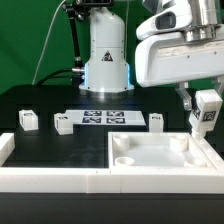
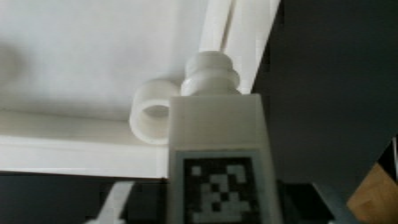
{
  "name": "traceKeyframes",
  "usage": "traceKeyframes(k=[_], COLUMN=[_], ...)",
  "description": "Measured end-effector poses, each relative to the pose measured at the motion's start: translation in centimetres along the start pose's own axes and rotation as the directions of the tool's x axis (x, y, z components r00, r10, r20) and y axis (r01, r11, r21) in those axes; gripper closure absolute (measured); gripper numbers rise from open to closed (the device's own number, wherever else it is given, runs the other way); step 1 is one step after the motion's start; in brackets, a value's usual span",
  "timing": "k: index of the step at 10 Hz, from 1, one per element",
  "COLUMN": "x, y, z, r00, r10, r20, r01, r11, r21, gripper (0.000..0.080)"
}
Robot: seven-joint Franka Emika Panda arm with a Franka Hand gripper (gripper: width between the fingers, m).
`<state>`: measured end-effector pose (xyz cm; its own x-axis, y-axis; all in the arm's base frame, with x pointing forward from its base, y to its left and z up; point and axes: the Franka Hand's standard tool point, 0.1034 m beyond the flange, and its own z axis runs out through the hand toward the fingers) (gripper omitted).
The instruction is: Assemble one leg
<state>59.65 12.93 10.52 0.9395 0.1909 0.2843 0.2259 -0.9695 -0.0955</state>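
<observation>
Leg [image 1: 207,113], a tagged white block, hung upright at the exterior view's right, pinched between the gripper's [image 1: 200,102] fingers, just above the upper right corner of the white panel [image 1: 150,160]. In the wrist view its peg tip [image 2: 210,68] pointed just beside the corner socket [image 2: 157,112], not yet inside. Three spare legs [image 1: 63,124] stood well apart.

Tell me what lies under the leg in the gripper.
Under the leg, held by the gripper, sits the white panel with a round corner socket. The leg covers part of that socket's rim and the panel beyond it.
</observation>
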Motion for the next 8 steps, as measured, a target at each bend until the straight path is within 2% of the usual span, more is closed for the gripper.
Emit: traceKeyframes(k=[1,2,3,4,5,8], x=[0.5,0.3,0.9,1.0,0.2,1.2], y=[0.6,0.3,0.6,1.3,1.5,1.5], z=[0.3,0.3,0.1,0.0,0.4,0.5], r00=[0.999,0.999,0.996,0.979,0.975,0.977], r10=[-0.015,-0.015,-0.025,-0.035,-0.035,-0.031], r20=[-0.038,-0.031,-0.086,-0.2,-0.22,-0.209], r01=[0.015,0.015,0.024,0.025,0.022,0.02], r11=[1.0,1.0,1.0,0.998,0.998,0.998], r21=[-0.01,-0.007,-0.02,-0.054,-0.064,-0.056], gripper=[0.0509,0.0509,0.0509,0.0509,0.0509,0.0509])
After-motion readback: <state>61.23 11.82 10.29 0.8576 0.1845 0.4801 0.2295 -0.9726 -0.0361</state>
